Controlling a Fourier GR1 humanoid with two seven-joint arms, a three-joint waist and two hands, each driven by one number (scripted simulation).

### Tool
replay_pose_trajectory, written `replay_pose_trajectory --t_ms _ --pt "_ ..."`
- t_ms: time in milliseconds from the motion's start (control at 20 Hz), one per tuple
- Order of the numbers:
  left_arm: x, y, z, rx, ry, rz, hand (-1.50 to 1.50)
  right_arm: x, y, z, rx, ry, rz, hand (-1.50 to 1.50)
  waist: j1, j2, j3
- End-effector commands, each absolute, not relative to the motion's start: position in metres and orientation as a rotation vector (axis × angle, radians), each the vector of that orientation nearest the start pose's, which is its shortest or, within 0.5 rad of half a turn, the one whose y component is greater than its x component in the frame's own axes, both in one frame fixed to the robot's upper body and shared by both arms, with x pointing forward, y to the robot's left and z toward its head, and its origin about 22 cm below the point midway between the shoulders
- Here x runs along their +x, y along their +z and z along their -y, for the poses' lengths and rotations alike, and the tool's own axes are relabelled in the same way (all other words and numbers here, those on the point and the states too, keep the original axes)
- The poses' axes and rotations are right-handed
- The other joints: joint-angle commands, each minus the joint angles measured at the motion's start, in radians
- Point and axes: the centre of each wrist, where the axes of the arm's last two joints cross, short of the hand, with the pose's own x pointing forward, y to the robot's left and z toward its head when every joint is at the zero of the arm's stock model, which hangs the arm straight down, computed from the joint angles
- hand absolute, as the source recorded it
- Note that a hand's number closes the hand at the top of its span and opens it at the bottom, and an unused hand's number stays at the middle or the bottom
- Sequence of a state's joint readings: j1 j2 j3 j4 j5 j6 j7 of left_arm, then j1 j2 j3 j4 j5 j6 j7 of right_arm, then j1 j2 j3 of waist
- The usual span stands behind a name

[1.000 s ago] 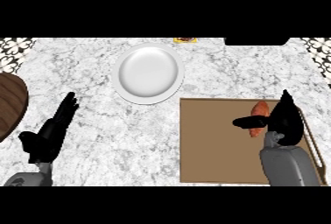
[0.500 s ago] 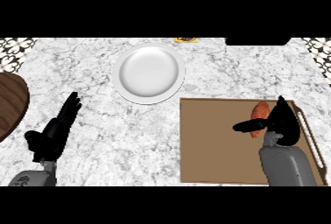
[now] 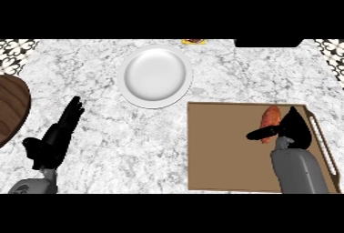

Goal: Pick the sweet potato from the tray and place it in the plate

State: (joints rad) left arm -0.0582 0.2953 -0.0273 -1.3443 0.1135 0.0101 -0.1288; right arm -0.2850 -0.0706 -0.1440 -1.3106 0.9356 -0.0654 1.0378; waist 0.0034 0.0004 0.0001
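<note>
Right hand (image 3: 290, 129) sits over the right part of the brown tray (image 3: 228, 154), its grey forearm coming up from the near edge. The thumb juts out to the left across the near end of the sweet potato, and the fingers point toward the far side to the right of it, so whether they are closed around it or only laid against it cannot be told from where I stand. The sweet potato lies in the tray's far right corner, orange-red, its far end clear of the hand.

The tray is a flat rectangle with a raised rim, resting on the table (image 3: 128, 150) at the near right. Beyond its far left corner, a little apart from it, lies the white plate (image 3: 155, 75), nothing on it.

Over at the left, the left hand (image 3: 55, 140) hangs above the table with its fingers straight and close together, pointing away, holding nothing.

The table top is pale grey marble with darker veining. A dark round wooden piece (image 3: 11, 108) pokes in from the left edge. At the far edge, a small yellow and brown object (image 3: 193, 41) shows just beyond the plate, too small to make out. Patterned black-and-white tiling (image 3: 16, 51) shows in both far corners.
</note>
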Motion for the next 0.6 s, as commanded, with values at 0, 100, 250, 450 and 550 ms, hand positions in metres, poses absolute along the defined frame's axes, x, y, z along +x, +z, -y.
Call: replay_pose_trajectory --t_ms 0,100,250,450,550 --pt "0.248 -0.008 -0.293 0.162 -0.147 1.524 0.00 0.308 0.011 0.256 -0.920 0.151 0.504 1.50 -0.001 -0.001 0.000" --pt "0.256 -0.019 -0.300 0.156 -0.133 1.514 0.00 0.312 -0.008 0.242 -0.894 0.213 0.528 1.50 -0.001 0.000 0.000" --pt "0.251 -0.041 -0.297 0.140 -0.158 1.521 0.00 0.319 -0.005 0.252 -0.918 0.210 0.546 1.50 -0.002 0.000 0.000" --pt "0.239 -0.028 -0.314 0.149 -0.158 1.513 0.00 0.305 -0.029 0.262 -0.947 0.227 0.576 1.50 0.004 0.000 0.000" --pt "0.260 -0.028 -0.300 0.170 -0.128 1.515 0.00 0.283 -0.013 0.200 -0.943 0.240 0.602 1.50 -0.010 -0.004 -0.001"
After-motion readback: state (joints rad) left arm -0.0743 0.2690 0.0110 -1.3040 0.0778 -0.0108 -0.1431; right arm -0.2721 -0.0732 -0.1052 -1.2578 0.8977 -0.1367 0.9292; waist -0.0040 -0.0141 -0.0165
